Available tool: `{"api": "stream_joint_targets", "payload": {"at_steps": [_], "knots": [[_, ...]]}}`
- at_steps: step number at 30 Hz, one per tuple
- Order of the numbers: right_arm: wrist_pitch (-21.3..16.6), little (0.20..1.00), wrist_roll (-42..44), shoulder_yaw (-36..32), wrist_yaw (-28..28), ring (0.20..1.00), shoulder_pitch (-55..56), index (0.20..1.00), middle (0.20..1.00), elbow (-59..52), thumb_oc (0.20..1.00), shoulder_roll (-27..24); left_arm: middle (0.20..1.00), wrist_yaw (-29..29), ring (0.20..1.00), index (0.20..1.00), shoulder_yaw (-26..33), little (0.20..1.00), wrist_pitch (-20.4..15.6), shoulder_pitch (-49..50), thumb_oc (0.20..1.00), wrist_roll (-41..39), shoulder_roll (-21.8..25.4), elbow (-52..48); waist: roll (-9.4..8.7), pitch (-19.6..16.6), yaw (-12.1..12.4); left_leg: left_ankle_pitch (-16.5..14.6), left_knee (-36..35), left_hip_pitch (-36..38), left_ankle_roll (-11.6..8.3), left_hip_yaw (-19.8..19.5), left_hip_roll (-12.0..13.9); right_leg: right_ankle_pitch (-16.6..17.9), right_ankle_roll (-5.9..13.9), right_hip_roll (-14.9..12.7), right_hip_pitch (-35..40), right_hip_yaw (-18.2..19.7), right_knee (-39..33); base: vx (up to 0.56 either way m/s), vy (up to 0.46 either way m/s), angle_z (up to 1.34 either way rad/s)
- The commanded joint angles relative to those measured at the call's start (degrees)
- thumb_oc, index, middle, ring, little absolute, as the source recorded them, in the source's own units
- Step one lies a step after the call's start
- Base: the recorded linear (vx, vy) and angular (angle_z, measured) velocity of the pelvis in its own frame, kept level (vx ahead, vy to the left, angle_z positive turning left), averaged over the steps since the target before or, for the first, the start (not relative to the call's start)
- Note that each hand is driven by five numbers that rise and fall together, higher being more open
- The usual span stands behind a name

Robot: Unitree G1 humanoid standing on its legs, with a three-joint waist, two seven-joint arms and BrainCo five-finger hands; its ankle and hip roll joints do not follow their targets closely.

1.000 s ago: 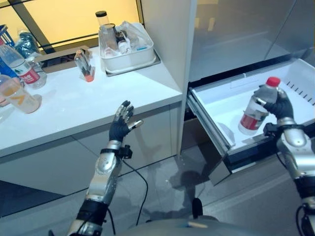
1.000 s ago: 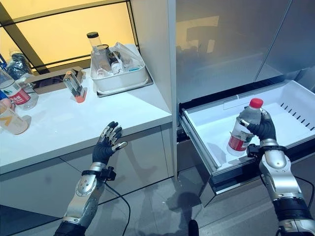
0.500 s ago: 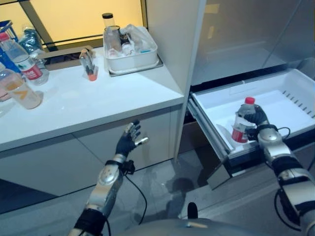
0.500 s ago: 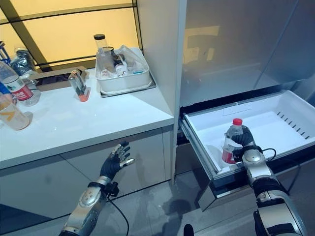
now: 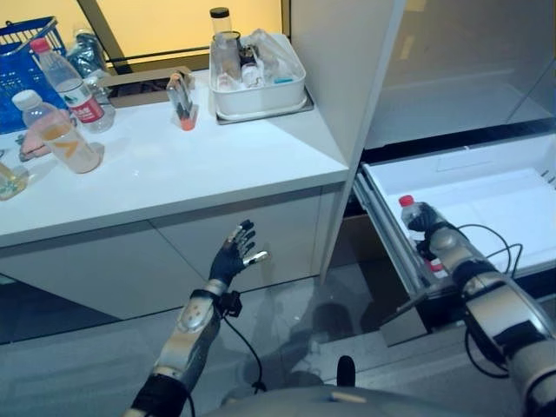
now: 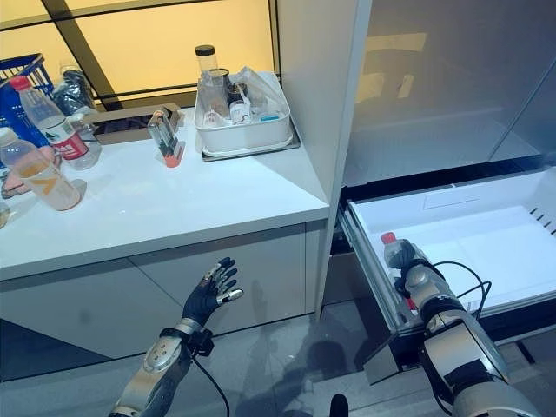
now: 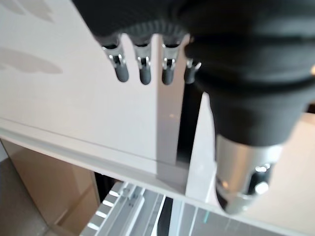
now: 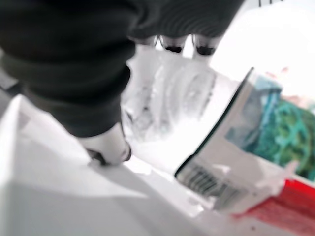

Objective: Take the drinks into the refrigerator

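A clear water bottle with a red cap and a red label is tilted low in the front left corner of the open white refrigerator drawer. My right hand is shut on it; in the right wrist view the fingers and thumb curl round the bottle. My left hand hangs open in front of the white cabinet below the counter, fingers straight. On the counter's left stand another red-capped bottle and a bottle of orange drink.
A blue basket sits at the counter's far left. A white tub of small items stands at the back, with a small holder beside it. A tall white panel separates the counter from the refrigerator.
The camera has shifted. My right hand has lowered the bottle from above the drawer's front down into its front left corner. My left hand has sunk a little before the cabinet.
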Motion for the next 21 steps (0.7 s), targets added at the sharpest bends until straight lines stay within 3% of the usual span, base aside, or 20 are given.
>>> {"api": "stream_joint_targets", "payload": {"at_steps": [1,11,13,16,20,21], "knots": [[0.93,0.2,-5.51,7.76,4.44,0.2,0.93,0.2,0.2,4.77,0.2,7.23,1.0,0.25,1.0,1.0,0.09,1.0,-2.93,-4.72,1.0,-0.59,1.36,-2.78,-2.73,4.49,0.75,1.82,0.78,-6.0,4.32,-2.19,-4.87,-6.32,2.04,-1.59,4.34,-1.66,3.87,0.0,-0.002,0.14],[1.42,0.2,-8.6,9.07,4.04,0.2,3.85,0.2,0.2,3.32,0.2,10.94,1.0,1.81,1.0,1.0,1.05,1.0,-3.11,-4.68,1.0,0.36,0.58,-2.03,-2.18,4.76,0.87,1.86,0.32,-5.44,4.3,-2.88,-5.05,-6.56,2.09,-1.87,4.91,-2.23,3.53,0.01,0.003,0.05],[2.57,0.2,-17.98,14.66,6.69,0.2,2.89,0.2,0.2,4.22,0.2,12.25,1.0,1.87,1.0,1.0,1.04,1.0,-3.04,-4.77,1.0,0.68,0.63,-2.15,-2.11,4.71,1.05,1.78,0.16,-5.24,4.12,-2.98,-4.93,-6.64,2.0,-1.87,5.2,-2.41,3.25,0.0,0.0,0.0],[2.46,0.2,-24.33,18.97,9.87,0.2,2.12,0.2,0.2,3.07,0.2,13.15,1.0,1.55,1.0,1.0,1.22,1.0,-2.89,-4.79,1.0,1.09,0.62,-2.17,-2.18,4.76,1.09,1.75,0.06,-5.17,3.99,-3.13,-4.85,-6.64,1.94,-1.88,5.34,-2.55,3.01,0.0,0.0,0.0],[1.3,0.2,-24.79,19.86,10.95,0.2,2.74,0.2,0.2,-0.34,0.2,12.56,1.0,1.18,1.0,1.0,2.02,1.0,-2.92,-4.5,1.0,1.71,0.42,-1.48,-2.16,5.12,0.77,1.86,0.01,-5.24,3.92,-3.31,-4.74,-6.66,1.87,-1.94,5.37,-2.83,2.9,-0.01,-0.006,0.01],[0.77,0.2,-23.62,18.61,9.69,0.2,3.33,0.2,0.2,-5.05,0.2,9.5,1.0,1.38,1.0,1.0,3.06,1.0,-2.95,-4.34,1.0,2.02,0.57,-1.61,-2.3,5.61,0.24,2.09,0.0,-5.46,3.84,-3.18,-4.72,-6.49,1.93,-1.93,4.98,-2.82,3.08,-0.05,-0.013,0.01]]}}
